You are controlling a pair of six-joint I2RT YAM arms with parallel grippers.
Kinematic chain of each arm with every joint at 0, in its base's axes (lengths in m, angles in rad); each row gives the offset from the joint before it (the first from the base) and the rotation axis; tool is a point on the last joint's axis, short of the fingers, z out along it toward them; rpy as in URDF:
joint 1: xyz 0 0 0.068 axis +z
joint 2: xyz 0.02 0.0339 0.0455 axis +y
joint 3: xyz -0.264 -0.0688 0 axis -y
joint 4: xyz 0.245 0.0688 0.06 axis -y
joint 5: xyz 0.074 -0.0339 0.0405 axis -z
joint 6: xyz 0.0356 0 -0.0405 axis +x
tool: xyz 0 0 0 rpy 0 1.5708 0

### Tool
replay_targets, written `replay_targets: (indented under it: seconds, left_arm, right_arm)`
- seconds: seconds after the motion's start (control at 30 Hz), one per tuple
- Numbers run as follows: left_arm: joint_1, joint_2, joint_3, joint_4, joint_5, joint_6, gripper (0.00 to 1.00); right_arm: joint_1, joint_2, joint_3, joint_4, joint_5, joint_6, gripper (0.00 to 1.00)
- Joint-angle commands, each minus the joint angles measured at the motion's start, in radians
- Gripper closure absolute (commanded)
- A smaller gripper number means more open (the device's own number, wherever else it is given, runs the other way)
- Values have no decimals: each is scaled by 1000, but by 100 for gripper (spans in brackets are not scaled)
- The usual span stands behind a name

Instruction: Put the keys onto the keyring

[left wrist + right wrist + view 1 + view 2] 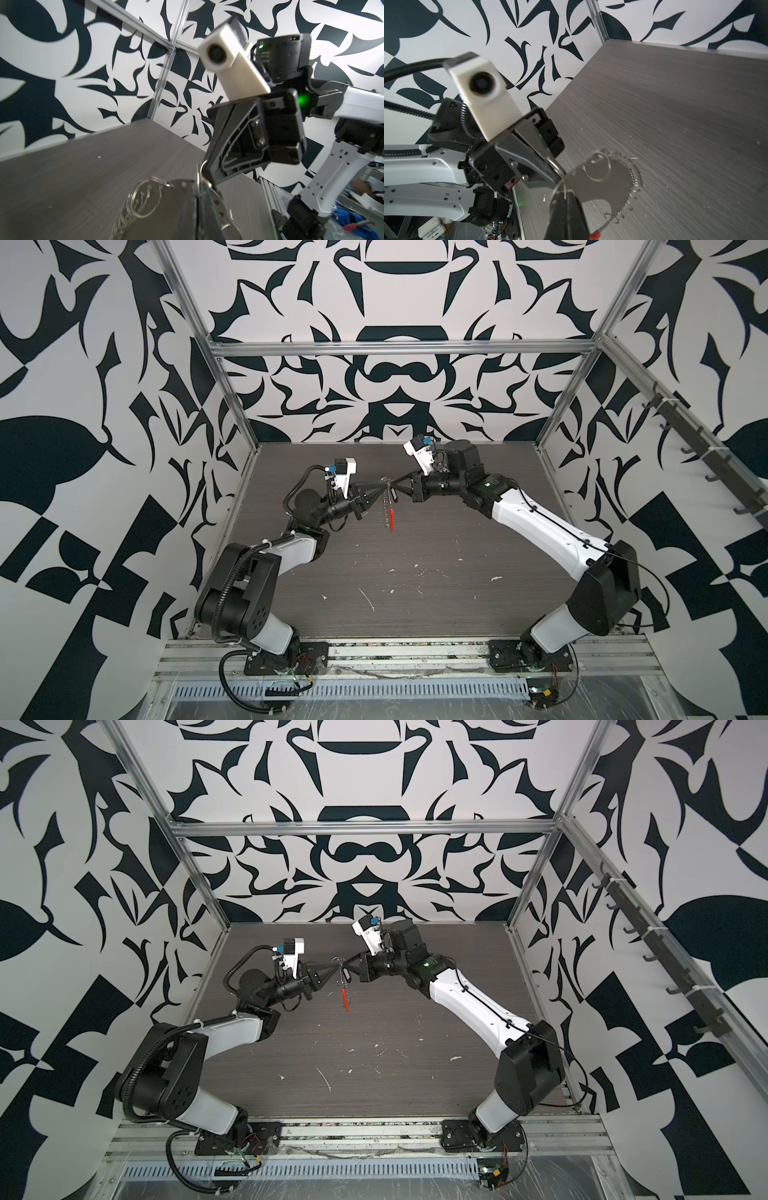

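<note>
The keyring (pixel 390 509) hangs edge-on above the far half of the table (pixel 436 572), clear of its top, with its orange-red segment (pixel 392 523) lowest. Above the table too, the left gripper (pixel 380 486) and right gripper (pixel 398 486) meet tip to tip. Each is pinched tight on a small ring at the keyring's top (the key is too small to pick out).

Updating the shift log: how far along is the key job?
Done: keyring is off the table, hanging orange end down. In hand: left gripper and right gripper, both shut, pinch rings at its top. To do: threading the key; I cannot make it out clearly, so that is unconfirmed.
</note>
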Motion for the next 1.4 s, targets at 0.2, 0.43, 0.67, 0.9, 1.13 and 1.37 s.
replay_targets:
  seconds: [0.2,0.43,0.67,0.9,1.13,1.37]
  left_arm:
    - [-8,-58,19,141,-40,24,100]
    - [-8,-21,50,142,10,-45,100]
    - [-21,2,75,140,33,-65,100]
    - [-23,14,79,141,42,-71,100]
    - [-23,24,84,142,45,-77,100]
    - [-23,30,87,141,53,-86,100]
  right_arm:
    - [-16,-25,-29,1,17,38,100]
    - [-22,-84,-22,32,14,-23,100]
    - [-18,-71,37,28,-82,-45,100]
    - [-2,-67,71,27,-97,-72,100]
    - [6,-58,96,19,-95,-91,100]
    - [12,-55,105,14,-82,-99,100]
